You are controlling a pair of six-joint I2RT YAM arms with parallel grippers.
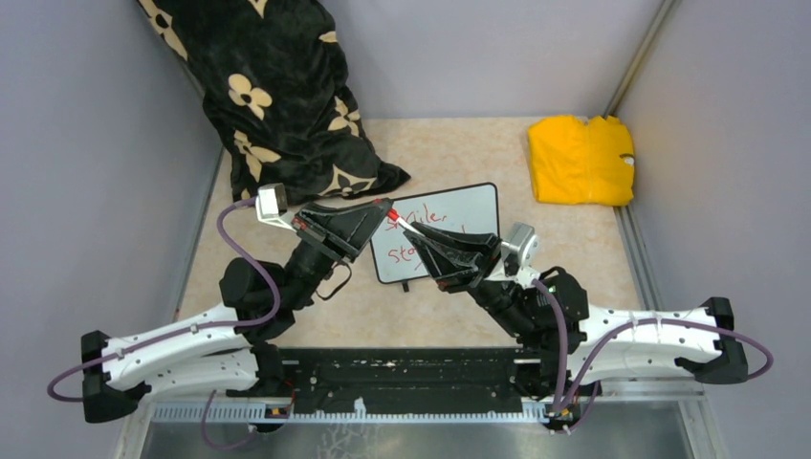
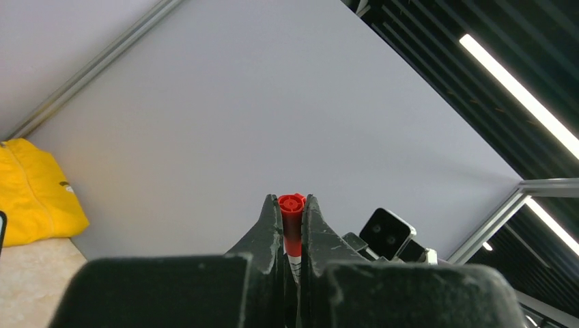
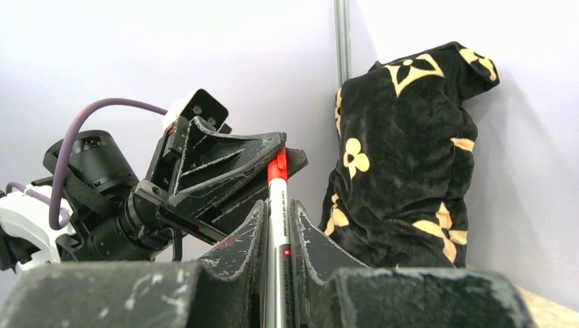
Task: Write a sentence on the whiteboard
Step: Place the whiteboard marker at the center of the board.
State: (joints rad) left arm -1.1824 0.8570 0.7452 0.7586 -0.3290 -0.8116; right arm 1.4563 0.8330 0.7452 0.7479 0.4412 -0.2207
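Red cap point(image 2: 291, 205): rigid, light, slick plastic. I read left gripper point(image 2: 291, 199) clamped on it, right gripper point(image 3: 278, 205) clamped on marker barrel point(image 3: 275, 287) (hold mid-barrel). Whiteboard point(image 1: 469, 206) light, likely slides.

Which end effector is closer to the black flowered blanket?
Left. The left end effector sits close beside the blanket; the right end effector is farther, over the whiteboard.
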